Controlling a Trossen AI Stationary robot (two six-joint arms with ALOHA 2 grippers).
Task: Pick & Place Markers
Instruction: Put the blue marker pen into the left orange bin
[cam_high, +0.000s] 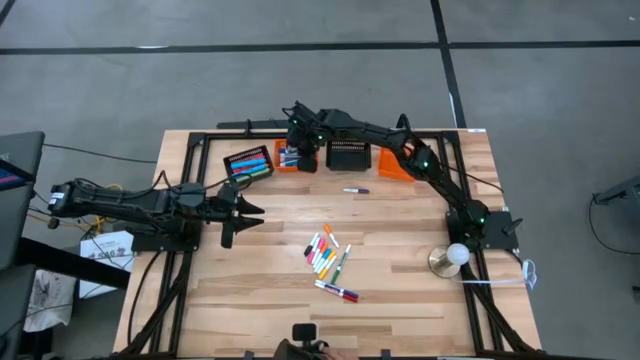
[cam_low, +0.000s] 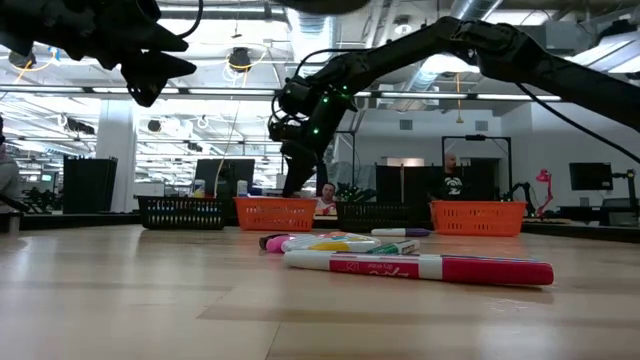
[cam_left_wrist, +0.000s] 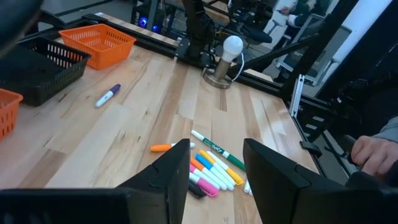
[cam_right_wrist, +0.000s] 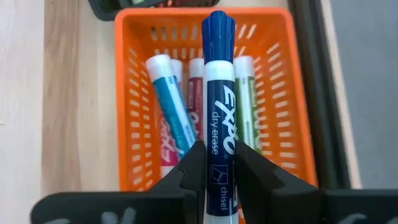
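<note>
The right claw (cam_right_wrist: 219, 163), clamped on a blue marker (cam_right_wrist: 219, 106), hangs over the orange basket (cam_right_wrist: 137, 93), apparently to drop it in; the left claw (cam_left_wrist: 214, 165) waits, fingers apart.

Right gripper (cam_right_wrist: 219, 163), black, clamps a white marker (cam_right_wrist: 219, 118) with a dark blue cap and blue label, over an orange mesh basket (cam_right_wrist: 140, 93) holding white markers banded teal, red and green. Beside that basket: black mesh basket (cam_high: 250, 163) with blue, red, green markers. Table (cam_high: 250, 290) is pale wood.
</note>
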